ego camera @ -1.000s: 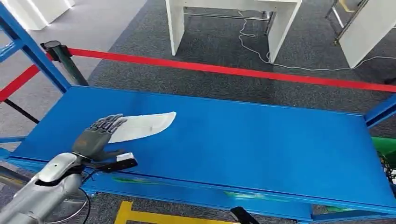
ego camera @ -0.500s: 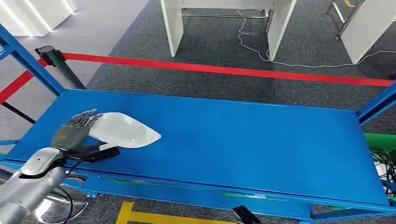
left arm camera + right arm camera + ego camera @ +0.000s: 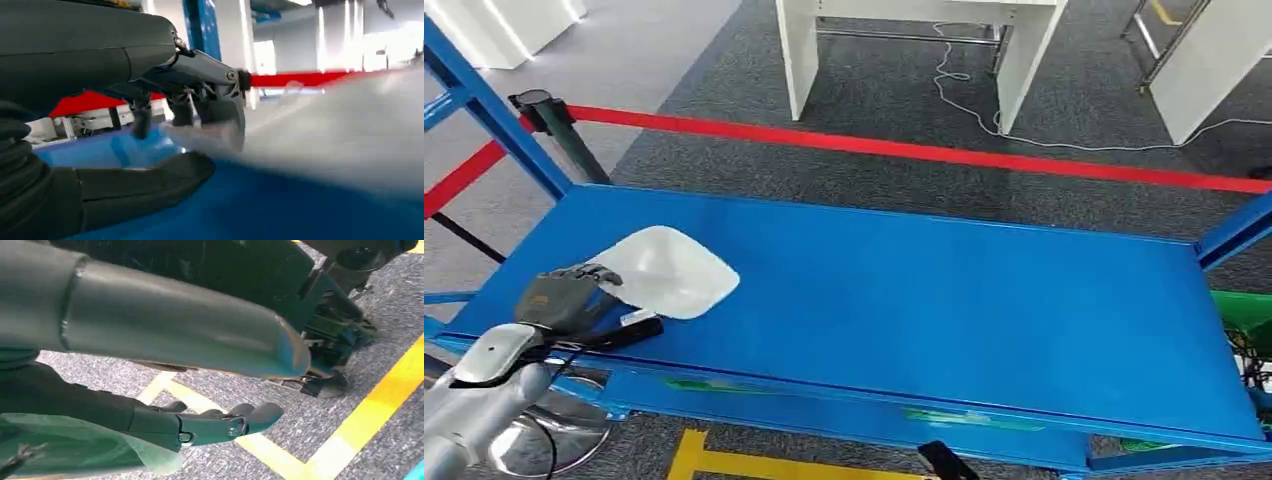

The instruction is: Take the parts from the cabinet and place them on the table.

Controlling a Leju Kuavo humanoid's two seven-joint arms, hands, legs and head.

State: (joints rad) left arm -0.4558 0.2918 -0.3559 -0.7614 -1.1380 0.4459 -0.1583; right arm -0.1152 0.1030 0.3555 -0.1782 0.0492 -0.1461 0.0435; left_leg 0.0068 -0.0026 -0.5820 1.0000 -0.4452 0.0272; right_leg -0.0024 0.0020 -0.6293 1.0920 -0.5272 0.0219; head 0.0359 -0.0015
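Head view: the white part (image 3: 669, 271) is being gripped at its near edge by the left hand (image 3: 562, 296), fingers closed on it, at the left end of the blue table (image 3: 944, 300). The right hand (image 3: 210, 427) is being held empty, fingers loosely extended and apart, over the floor.

table (image 3: 944, 320): smooth painted metal, blue, faint sheen
part (image 3: 669, 270): pale grey-white, smooth, matt, looks like plastic
left hand (image 3: 559, 297): dark grey, matt plastic look, holding the part
left arm (image 3: 484, 385): silver, glossy metal look
floor (image 3: 894, 110): grey carpet, rough weave
barrier tape (image 3: 984, 157): red, flat, matt
right hand (image 3: 220, 425): dark, smooth, slight gloss
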